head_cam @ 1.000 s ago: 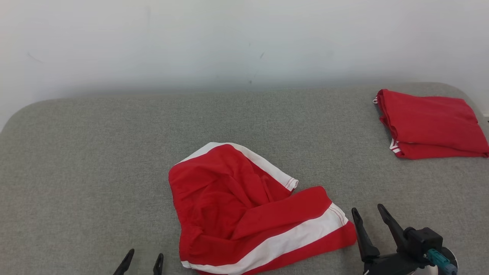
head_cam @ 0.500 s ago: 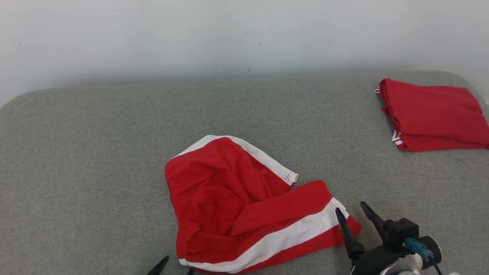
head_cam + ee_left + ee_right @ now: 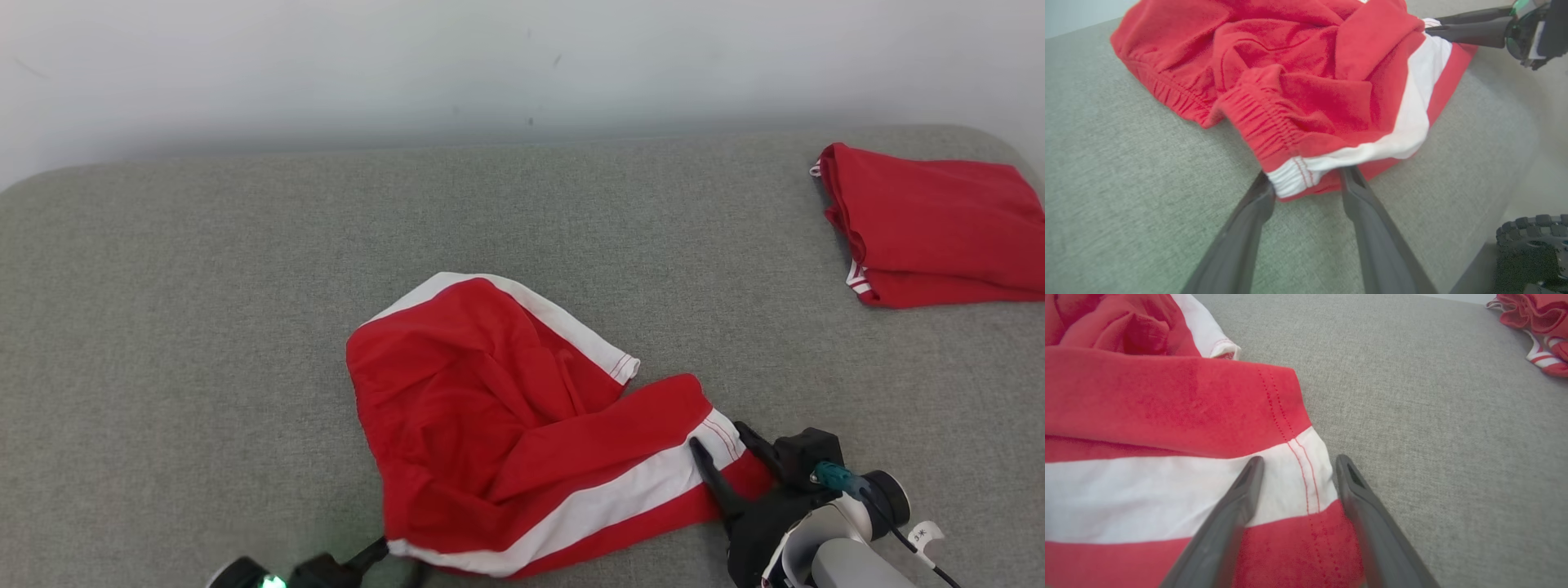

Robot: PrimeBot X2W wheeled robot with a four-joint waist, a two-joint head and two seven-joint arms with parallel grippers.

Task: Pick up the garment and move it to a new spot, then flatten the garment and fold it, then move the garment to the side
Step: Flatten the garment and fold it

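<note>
Pickup not yet made; move, flatten and fold all left.
Crumpled garment (image 3: 490, 425) on bench (image 3: 163, 327); my left gripper (image 3: 1306, 179) spread astride its waistband corner, right gripper (image 3: 1298, 465) spread astride its hem corner. Nothing pinched.

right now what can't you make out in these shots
- Left wrist view: the red shorts cover the finger ends of the left gripper, so contact is unclear.
- Head view: the folded red garment runs off the right edge; its type is unreadable.
- Right wrist view: the fingers of the right gripper hide the hem beneath them; the shorts' top fold hides lower layers.
</note>
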